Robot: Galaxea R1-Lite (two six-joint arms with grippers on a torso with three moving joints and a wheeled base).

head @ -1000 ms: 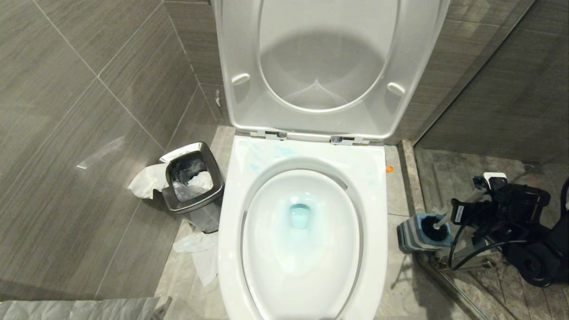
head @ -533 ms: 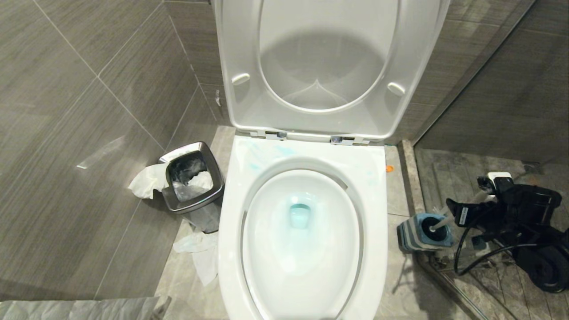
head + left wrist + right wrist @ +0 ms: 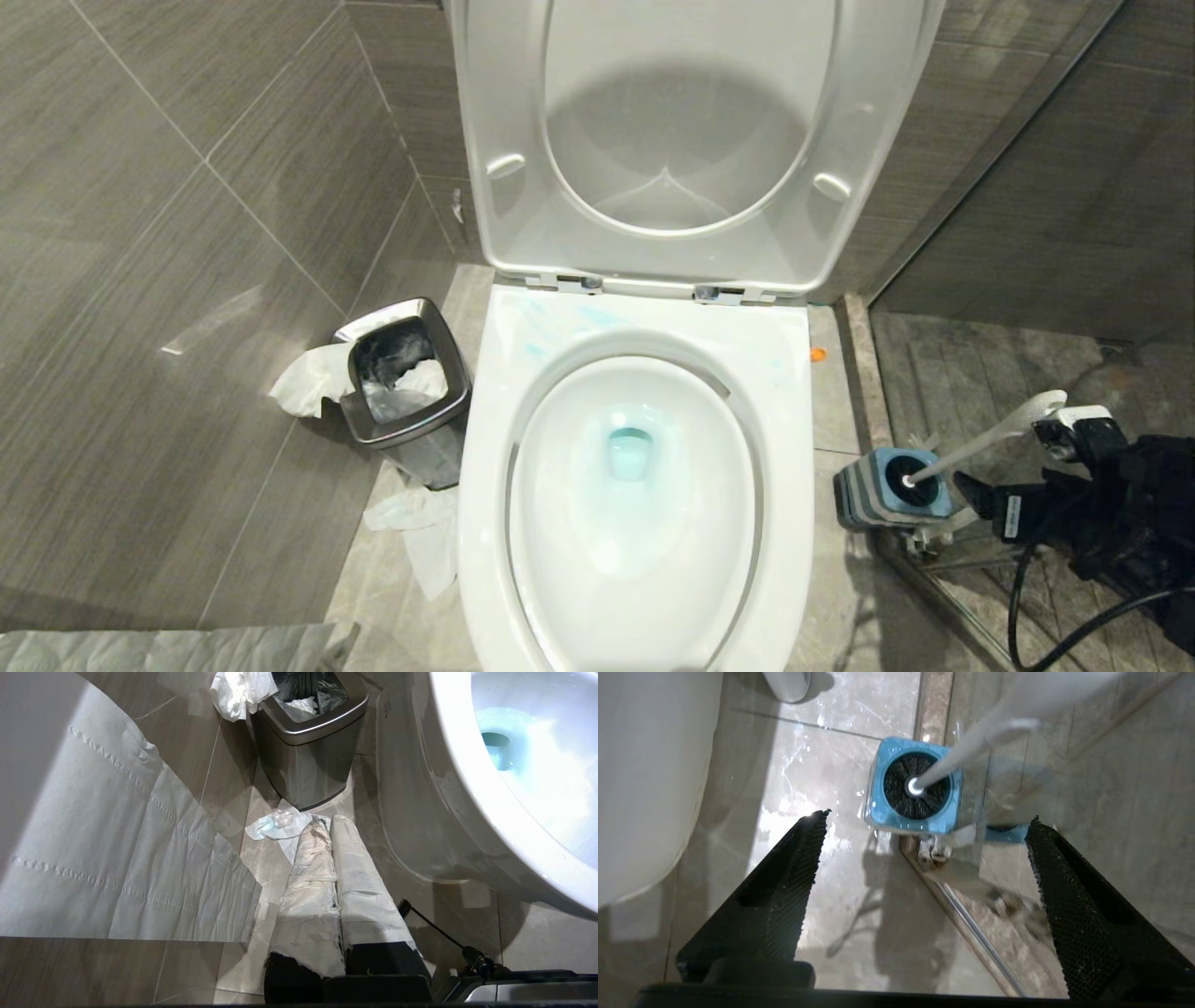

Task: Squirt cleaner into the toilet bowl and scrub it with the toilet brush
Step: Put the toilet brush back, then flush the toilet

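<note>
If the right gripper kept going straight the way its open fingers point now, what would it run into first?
Probably the bare floor just short of the blue holder. The right gripper points down with its jaws wide; the holder and the toilet brush leaning in it lie beyond the fingertips. Depth is hard to judge.

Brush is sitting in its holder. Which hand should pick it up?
Right. The right hand is open just beside the brush in its holder; the left hand is shut, across the toilet near the bin.
</note>
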